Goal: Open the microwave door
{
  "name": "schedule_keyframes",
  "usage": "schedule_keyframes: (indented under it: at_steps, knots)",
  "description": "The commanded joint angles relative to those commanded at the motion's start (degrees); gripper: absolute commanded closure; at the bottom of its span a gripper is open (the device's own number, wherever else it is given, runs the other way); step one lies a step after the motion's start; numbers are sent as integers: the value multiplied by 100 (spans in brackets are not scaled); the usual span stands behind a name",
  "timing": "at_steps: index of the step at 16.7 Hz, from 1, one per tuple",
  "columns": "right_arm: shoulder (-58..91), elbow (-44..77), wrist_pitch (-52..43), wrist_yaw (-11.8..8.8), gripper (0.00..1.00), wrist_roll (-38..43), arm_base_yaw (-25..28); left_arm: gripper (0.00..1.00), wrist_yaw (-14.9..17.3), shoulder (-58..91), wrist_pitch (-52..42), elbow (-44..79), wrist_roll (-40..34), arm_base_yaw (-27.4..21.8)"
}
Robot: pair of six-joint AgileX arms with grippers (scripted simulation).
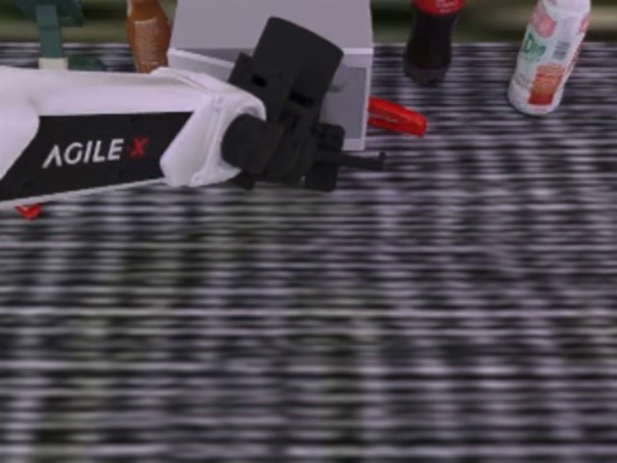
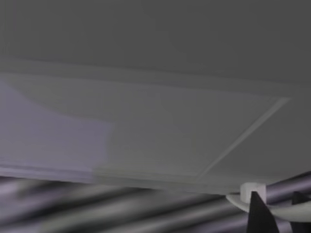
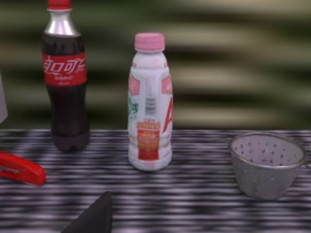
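Microwave door (image 2: 160, 136) is faced closely by the left tool (image 1: 371, 161); whether its fingers are spread cannot be told.

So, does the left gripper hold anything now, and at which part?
It cannot be told. The left gripper is at the front of the microwave, close to the microwave door, but no grasp is visible.
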Motion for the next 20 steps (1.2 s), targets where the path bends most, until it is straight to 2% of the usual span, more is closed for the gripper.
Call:
schedule_keyframes:
  at_steps: [8, 15, 20]
  knots:
    - [0, 0, 0, 0, 0, 0, 0, 100, 0, 0, 0, 0, 0, 0]
    - [0, 0, 0, 0, 0, 0, 0, 100, 182, -149, 111, -217, 222, 56]
    - [0, 0, 0, 0, 0, 0, 0, 100, 186, -151, 113, -223, 228, 58]
